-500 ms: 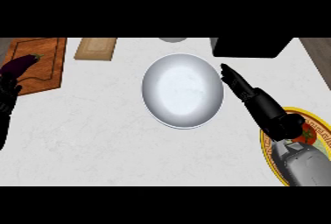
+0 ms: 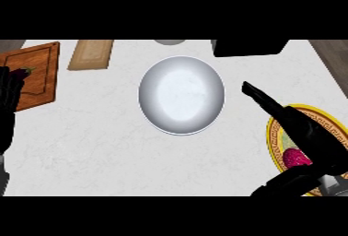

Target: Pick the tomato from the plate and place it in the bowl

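Right hand [image 2: 302, 131] hung over yellow-rimmed plate [image 2: 273, 138], fingers straight, pointing toward bowl [image 2: 181, 95], thumb apart below; held nothing. Tomato [image 2: 295, 157] lay on plate, hidden beneath hand. Bowl sat mid-counter, nothing inside. Left hand [image 2: 8, 92] rested open at left edge beside wooden board [image 2: 37, 69]. No legible writing anywhere.

You've got one bowl [image 2: 181, 95], one plate [image 2: 273, 138] with one tomato [image 2: 295, 157] on it, two boards [image 2: 38, 73] [image 2: 91, 54], and two hands [image 2: 299, 126] [image 2: 8, 90].
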Controlling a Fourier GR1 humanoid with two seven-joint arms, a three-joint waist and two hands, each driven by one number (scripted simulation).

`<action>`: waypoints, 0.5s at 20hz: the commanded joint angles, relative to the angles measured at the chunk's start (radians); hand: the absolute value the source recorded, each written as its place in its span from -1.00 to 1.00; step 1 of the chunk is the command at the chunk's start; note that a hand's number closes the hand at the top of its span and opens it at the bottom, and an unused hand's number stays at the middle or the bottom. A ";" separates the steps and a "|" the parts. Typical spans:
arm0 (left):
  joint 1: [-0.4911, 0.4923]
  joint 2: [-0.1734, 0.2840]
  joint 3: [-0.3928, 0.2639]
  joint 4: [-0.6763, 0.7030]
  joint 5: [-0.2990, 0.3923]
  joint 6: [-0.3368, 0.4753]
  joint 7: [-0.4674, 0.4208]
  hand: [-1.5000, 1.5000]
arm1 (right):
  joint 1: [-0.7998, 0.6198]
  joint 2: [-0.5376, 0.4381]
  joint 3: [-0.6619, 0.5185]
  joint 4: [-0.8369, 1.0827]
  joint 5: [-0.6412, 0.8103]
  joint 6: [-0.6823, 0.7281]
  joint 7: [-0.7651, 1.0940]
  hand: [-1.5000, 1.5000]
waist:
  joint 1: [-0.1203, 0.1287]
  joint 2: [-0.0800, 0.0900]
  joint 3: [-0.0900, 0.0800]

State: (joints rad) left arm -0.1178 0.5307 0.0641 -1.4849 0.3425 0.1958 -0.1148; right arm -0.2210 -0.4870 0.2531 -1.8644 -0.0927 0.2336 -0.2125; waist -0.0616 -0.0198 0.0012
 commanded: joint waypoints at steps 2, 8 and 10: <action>0.002 -0.023 0.017 0.003 0.021 0.008 -0.003 0.00 | 0.244 -0.055 -0.069 -0.074 0.185 -0.079 -0.379 -1.00 | -0.029 0.007 0.006; -0.061 -0.019 0.010 0.006 0.017 -0.010 0.020 0.00 | 0.518 -0.158 -0.210 -0.051 0.329 -0.159 -0.733 -1.00 | 0.001 0.014 0.001; -0.033 -0.010 0.021 -0.023 0.024 -0.010 0.031 0.00 | 0.566 -0.215 -0.333 -0.072 0.341 -0.194 -0.733 -1.00 | -0.002 0.009 0.001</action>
State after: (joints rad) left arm -0.1464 0.5131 0.0765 -1.4987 0.3596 0.1949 -0.0969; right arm 0.2186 -0.6322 0.0474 -1.9277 0.1754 0.0982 -0.8234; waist -0.0639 -0.0103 0.0031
